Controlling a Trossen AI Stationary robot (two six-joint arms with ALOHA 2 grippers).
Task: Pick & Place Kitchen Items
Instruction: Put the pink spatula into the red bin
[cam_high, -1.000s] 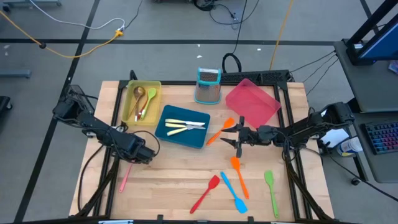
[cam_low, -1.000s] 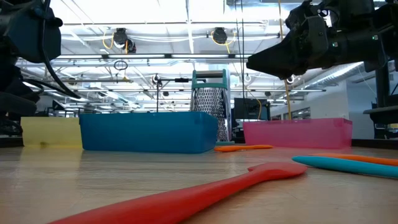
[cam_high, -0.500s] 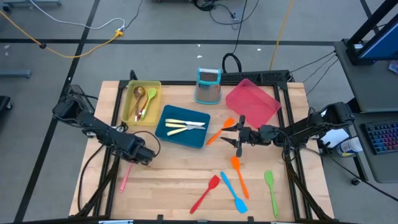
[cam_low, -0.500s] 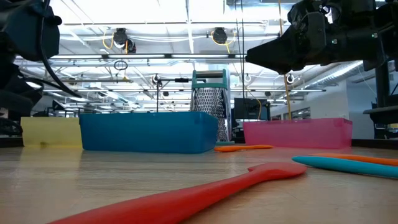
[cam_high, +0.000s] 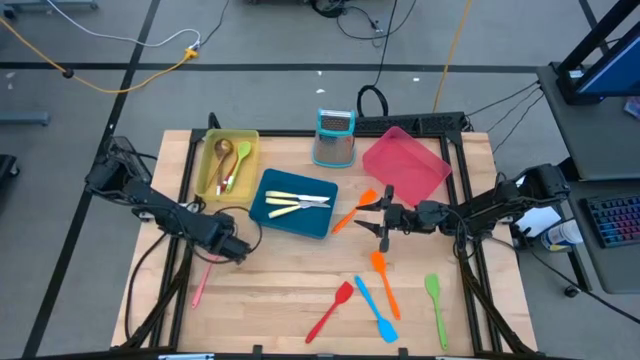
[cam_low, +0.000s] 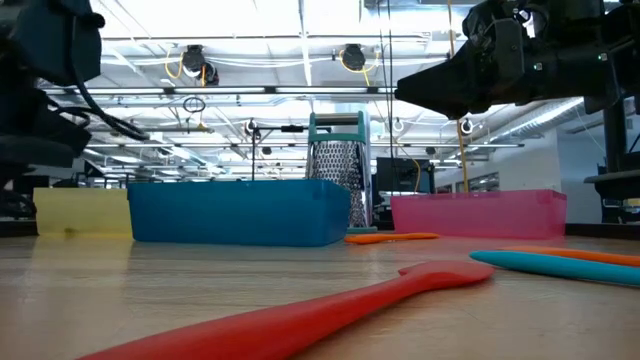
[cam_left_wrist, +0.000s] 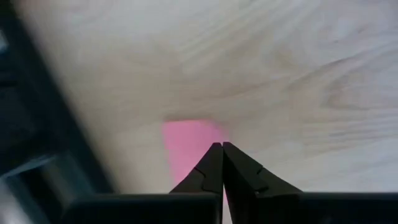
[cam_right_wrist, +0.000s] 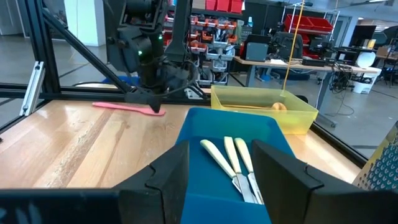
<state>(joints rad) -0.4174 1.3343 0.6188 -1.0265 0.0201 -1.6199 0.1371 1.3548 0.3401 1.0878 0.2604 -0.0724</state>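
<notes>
Left tool (cam_high: 232, 250), left of centre in the high view, is closed and empty just above the pink spatula (cam_left_wrist: 189, 146) on the surface (cam_high: 280, 290). Right tool (cam_high: 375, 215) hovers spread, centre-right, facing the blue tray (cam_high: 294, 203) of knives (cam_right_wrist: 236, 163).

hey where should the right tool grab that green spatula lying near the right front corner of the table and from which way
Grip the green spatula on its slim handle, near the middle, not the wider blade at the far end. It lies flat on the table with bare wood on both sides, so I'd come straight down, fingers across the handle. The right tool is open.
</notes>
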